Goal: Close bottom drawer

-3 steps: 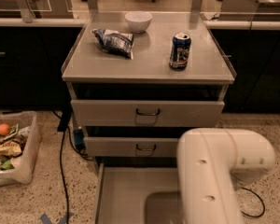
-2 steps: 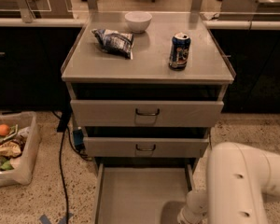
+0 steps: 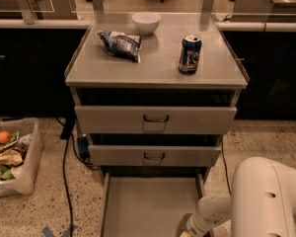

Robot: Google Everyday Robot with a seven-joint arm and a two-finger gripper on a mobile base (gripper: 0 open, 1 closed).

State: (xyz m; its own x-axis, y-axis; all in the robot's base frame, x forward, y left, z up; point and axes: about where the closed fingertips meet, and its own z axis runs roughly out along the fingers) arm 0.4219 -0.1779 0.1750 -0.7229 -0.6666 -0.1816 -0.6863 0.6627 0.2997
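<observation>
Camera view: we count three grey drawers (image 3: 155, 120), the bottom drawer (image 3: 148, 206) pulled out lowest; one bowl (image 3: 146, 22), one bag (image 3: 119, 44), one can (image 3: 190, 54) above. The gripper (image 3: 187, 232) sits at its front-right corner; we cannot tell its grip.

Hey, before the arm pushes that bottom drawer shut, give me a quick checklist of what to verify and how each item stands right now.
1. Bottom drawer is pulled out with its tray showing, so it is the one to close: ok.
2. Gripper is at the picture's bottom edge, near the tray's right wall. Contact with the drawer front: cannot tell.
3. Drawer handle in view: not ok, it lies below the frame.
4. Middle drawer sits above the push path and does not block it: ok.
5. Black cable lies on the floor left of the tray, apart from it: ok.
6. Can stands upright on the cabinet top: ok.
</observation>
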